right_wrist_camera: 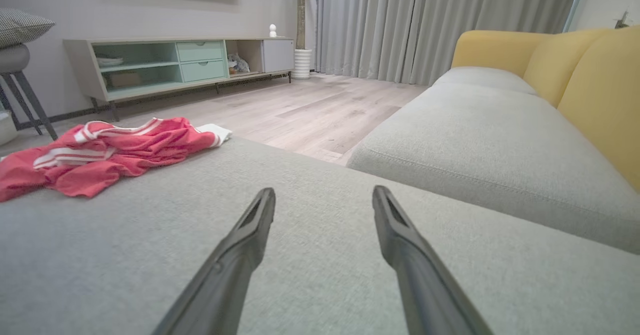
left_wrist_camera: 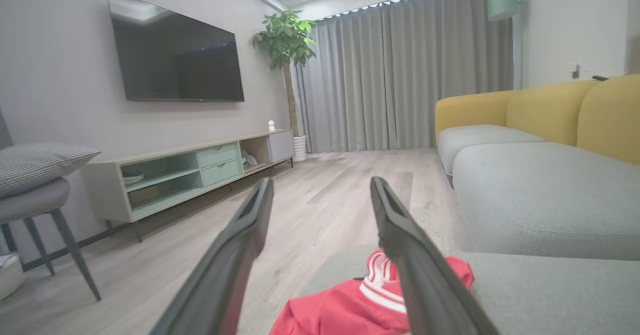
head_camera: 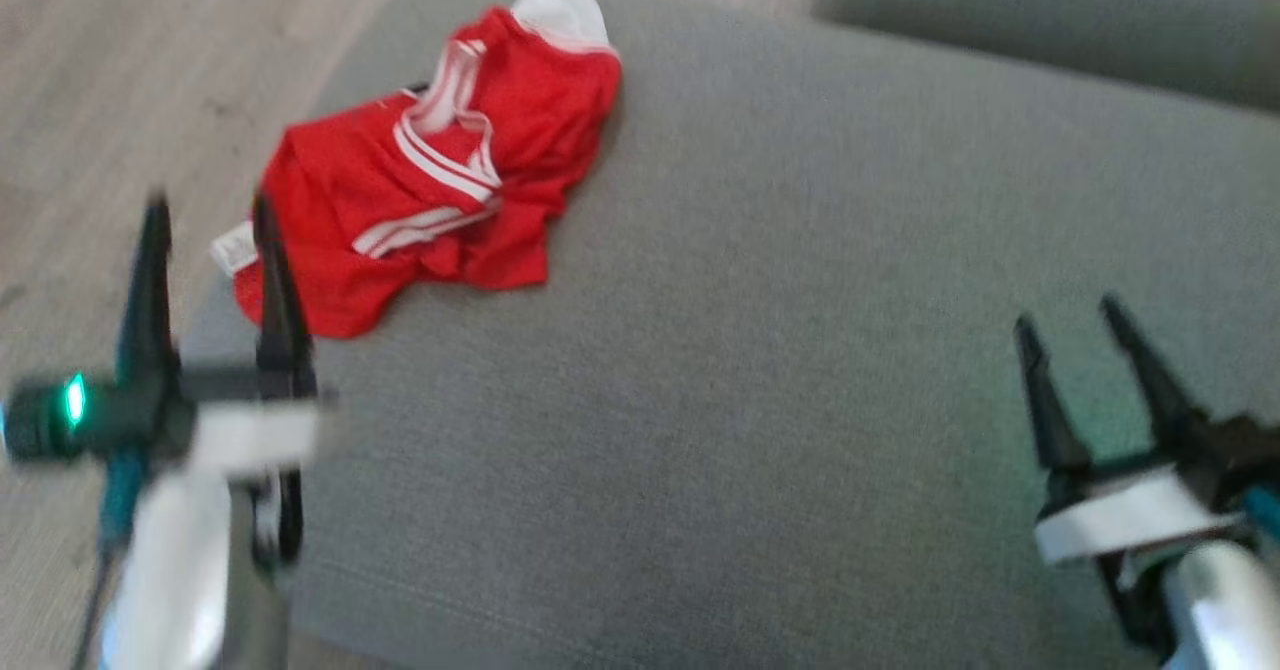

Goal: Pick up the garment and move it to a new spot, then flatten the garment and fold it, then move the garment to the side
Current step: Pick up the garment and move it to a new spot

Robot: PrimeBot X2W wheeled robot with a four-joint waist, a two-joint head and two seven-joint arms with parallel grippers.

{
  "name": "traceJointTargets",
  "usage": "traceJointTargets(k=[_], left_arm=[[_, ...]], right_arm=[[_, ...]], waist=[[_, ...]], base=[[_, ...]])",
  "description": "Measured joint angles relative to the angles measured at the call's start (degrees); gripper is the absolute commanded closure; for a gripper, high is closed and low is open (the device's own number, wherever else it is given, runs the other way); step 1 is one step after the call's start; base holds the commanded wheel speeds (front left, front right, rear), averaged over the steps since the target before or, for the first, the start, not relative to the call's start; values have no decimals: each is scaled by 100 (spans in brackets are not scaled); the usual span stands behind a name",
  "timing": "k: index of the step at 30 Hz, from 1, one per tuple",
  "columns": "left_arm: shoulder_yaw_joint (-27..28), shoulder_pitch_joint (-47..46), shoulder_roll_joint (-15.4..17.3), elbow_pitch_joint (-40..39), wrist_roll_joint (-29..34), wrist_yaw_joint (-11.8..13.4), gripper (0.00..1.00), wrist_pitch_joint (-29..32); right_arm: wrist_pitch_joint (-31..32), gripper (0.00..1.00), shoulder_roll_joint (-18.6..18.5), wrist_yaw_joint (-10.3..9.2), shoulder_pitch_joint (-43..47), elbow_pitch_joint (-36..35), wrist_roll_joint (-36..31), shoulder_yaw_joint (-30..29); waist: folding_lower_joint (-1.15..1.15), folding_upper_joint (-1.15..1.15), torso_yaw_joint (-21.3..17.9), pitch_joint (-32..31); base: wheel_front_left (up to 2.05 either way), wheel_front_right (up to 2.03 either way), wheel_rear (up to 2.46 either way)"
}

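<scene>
On the grey seat cushion (head_camera: 800, 370), near its far-left corner, the red garment (head_camera: 430, 170) w/ white stripes lies crumpled. L gripper (head_camera: 208, 210) hangs just beside its near edge, jaws apart & empty; R gripper (head_camera: 1065, 315) sits well apart over bare cushion, also spread, holding nothing.

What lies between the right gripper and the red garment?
Bare grey cushion: nothing sits between the open right gripper and the crumpled red garment. The head view and the right wrist view both show it.
</scene>
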Motion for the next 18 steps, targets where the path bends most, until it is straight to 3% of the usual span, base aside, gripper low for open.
traceJointTargets(k=[4, 9, 13, 18], left_arm=[[-76, -1520, 102, 1074, -88, -432, 0, 5], [-205, -3383, 168, 2930, -365, -812, 0, 715], [-58, -4363, 257, 4496, -570, -814, 0, 1451], [129, -4453, 378, 5893, -786, -666, 0, 2104]], right_arm=[[0, 0, -482, 0, -464, -145, -23, 8], [0, 0, -1002, 0, -706, -260, -22, 47], [0, 0, -1211, 0, -926, -337, -21, 162], [-1, 0, -1241, 0, -1133, -387, -13, 211]], waist=[[1, 0, -105, 576], [1, 0, -250, 1256], [2, 0, -434, 1669], [-1, 0, -832, 1882]], base=[[0, 0, 0], [0, 0, 0], [0, 0, 0], [0, 0, 0]])
